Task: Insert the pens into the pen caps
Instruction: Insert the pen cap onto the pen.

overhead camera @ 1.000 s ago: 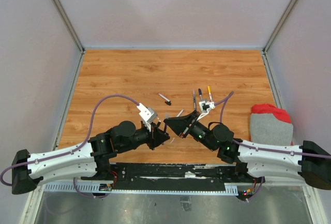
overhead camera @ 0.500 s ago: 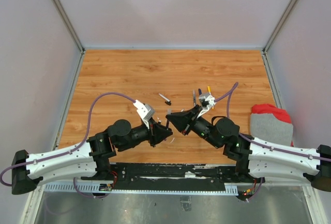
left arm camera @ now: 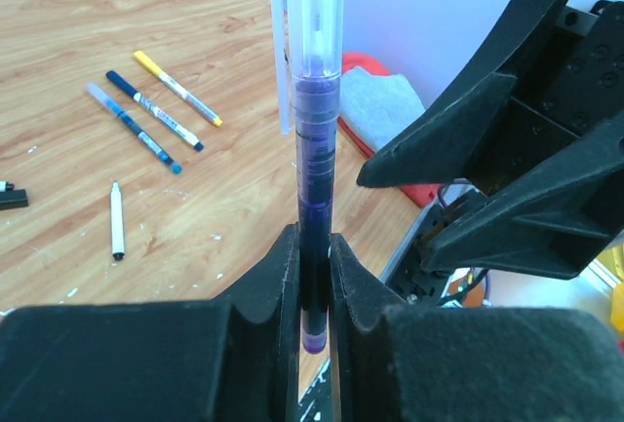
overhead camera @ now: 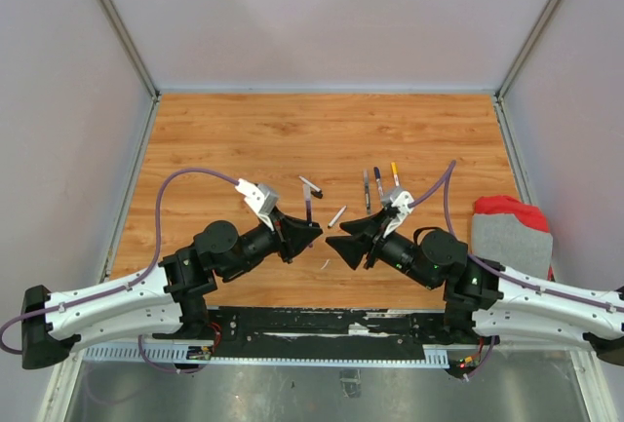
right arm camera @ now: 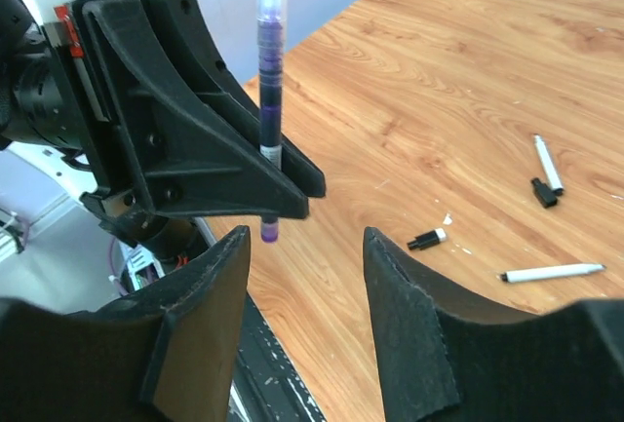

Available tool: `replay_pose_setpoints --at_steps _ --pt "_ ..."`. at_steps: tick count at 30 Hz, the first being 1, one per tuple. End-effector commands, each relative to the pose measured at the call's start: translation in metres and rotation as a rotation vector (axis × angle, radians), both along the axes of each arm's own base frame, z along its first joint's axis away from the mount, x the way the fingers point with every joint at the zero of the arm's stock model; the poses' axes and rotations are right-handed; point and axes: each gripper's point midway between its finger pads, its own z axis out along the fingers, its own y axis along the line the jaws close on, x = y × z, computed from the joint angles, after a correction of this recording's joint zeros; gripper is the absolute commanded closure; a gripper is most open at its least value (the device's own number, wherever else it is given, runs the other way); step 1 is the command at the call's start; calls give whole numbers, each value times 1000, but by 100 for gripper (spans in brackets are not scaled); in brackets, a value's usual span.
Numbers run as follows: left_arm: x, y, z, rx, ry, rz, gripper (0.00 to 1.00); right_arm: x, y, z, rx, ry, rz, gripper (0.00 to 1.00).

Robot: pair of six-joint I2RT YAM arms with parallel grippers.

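My left gripper (left arm camera: 314,271) is shut on a purple pen (left arm camera: 317,164) that slants between its pads; a clear, whitish pen cap (left arm camera: 314,8) sits over the pen's upper end. In the top view this left gripper (overhead camera: 310,232) and its pen (overhead camera: 308,210) face my right gripper (overhead camera: 336,247), which is a short way off. The right gripper (right arm camera: 304,239) is open and holds nothing, with the purple pen (right arm camera: 270,100) just beyond its left finger. Three more pens (overhead camera: 378,184) lie side by side on the wood. A white pen (overhead camera: 336,216) lies nearer.
A white pen with a black cap (overhead camera: 311,186) lies at mid-table. A small black-and-white cap (right arm camera: 426,239) lies on the wood. A red and grey cloth (overhead camera: 512,232) sits at the right edge. Walls close in the table.
The right gripper has opened and drawn back to the right from the meeting point. The left gripper still clamps the purple pen and has tipped it flatter.
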Motion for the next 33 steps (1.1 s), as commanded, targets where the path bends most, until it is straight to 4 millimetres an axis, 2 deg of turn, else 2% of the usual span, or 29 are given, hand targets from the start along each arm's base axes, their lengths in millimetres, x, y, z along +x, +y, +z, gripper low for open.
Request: replay_pose_setpoints --at_steps 1,4,6,9,13,22,28,33 --pt "8 4 22 -46 -20 50 100 13 -22 -2 -68 -28 -96 45" --pt "9 5 18 -35 -11 58 99 29 -35 6 -74 -17 -175 33" --pt "9 5 18 -33 -10 58 99 36 -40 17 -47 -22 -209 31" --pt "9 3 16 -26 -6 55 99 41 -39 44 13 -49 -215 30" --pt "9 0 16 -17 -11 44 100 42 -24 70 57 -53 -185 30" --pt "6 -8 12 7 -20 7 100 56 17 93 47 90 -71 30" --pt "6 -12 10 19 -18 -5 99 52 35 95 29 98 7 41" --pt "5 -14 10 22 -18 -15 99 53 40 83 -9 114 15 56"
